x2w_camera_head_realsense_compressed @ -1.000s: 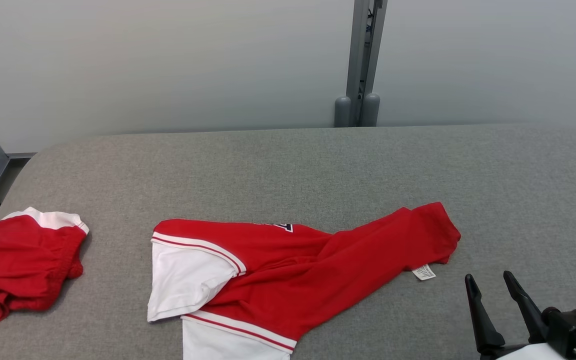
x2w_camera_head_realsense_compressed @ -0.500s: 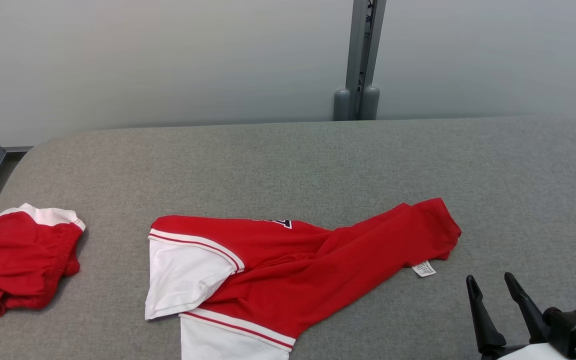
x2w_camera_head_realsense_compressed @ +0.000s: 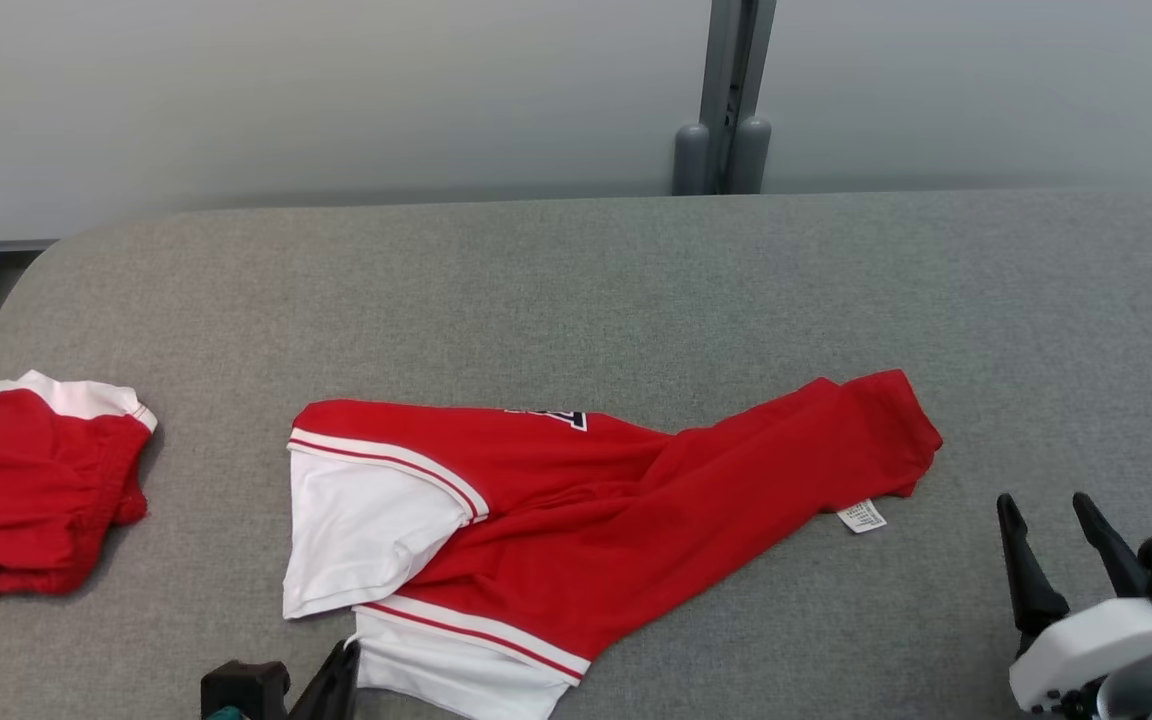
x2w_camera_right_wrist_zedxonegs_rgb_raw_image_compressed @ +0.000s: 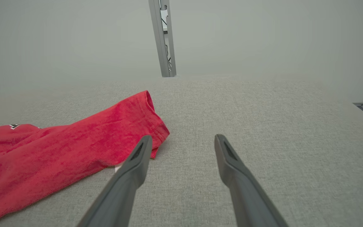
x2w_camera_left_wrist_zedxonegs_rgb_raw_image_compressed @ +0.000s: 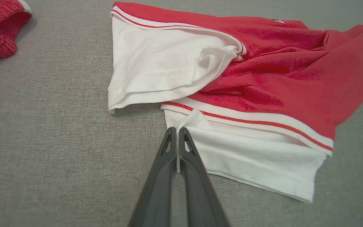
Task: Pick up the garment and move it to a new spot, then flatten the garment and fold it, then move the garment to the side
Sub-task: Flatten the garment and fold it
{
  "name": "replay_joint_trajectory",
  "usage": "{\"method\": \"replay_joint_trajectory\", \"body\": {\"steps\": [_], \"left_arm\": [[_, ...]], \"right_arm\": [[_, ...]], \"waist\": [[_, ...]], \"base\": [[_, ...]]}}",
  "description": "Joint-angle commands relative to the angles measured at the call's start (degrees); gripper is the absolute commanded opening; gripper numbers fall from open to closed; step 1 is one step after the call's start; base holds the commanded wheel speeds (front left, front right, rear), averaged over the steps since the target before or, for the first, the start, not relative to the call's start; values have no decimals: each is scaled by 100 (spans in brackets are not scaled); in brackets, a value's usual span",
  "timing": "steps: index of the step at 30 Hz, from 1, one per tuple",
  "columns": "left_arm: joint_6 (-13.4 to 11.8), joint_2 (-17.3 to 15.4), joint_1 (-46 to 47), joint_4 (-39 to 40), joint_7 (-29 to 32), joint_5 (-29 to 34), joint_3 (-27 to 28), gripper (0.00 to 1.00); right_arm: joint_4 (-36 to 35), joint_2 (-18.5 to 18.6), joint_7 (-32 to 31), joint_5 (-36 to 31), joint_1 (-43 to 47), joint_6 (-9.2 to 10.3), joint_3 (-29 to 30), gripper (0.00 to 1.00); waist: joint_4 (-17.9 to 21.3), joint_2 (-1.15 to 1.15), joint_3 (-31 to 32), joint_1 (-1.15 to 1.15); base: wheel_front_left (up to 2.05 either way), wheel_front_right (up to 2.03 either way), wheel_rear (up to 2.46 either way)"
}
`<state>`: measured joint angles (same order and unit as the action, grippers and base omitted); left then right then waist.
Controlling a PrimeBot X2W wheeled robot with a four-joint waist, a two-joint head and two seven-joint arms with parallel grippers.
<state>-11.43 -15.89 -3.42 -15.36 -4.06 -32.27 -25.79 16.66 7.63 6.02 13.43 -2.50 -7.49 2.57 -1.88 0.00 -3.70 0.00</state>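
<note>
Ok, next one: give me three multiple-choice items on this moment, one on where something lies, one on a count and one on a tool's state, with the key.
1. Where does the bunched red garment lie relative to the red-and-white garment?
A. On top of it
B. At the far right end
C. Apart from it, at the left end of the table

2. How many garments lie on the table?
A. One
B. Two
C. Four

3. The left tool is:
A. Shut on the white hem of the red-and-white garment
B. Wide open over bare table
C. Shut on the bunched red garment

Key:
1 C: the head view shows grey table between the two.
2 B: the head view shows two separate pieces.
3 A: the left wrist view shows its fingers together with white fabric pinched between them.
</note>
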Motion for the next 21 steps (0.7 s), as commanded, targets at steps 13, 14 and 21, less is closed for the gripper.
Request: {"method": "replay_joint_trajectory", "body": {"steps": [13, 14, 21], "left_arm": [[93, 2, 806, 134, -98, 212, -85, 0], [98, 18, 836, 124, -118, 219, -95, 0], [86, 30, 958, 130, -354, 256, -64, 0]], "right_arm": [[1923, 612, -17, 428, -1829, -1, -1149, 100], [1998, 657, 27, 443, -1881, -1, -1212, 100], [2272, 732, 296, 772, -1871, -1, -1541, 0]], "waist": [[-394, 0, -766, 0], [-412, 0, -783, 0], [-420, 0, -774, 0]], "base": [[0, 0, 0], [0, 0, 0], [0, 0, 0]]}}
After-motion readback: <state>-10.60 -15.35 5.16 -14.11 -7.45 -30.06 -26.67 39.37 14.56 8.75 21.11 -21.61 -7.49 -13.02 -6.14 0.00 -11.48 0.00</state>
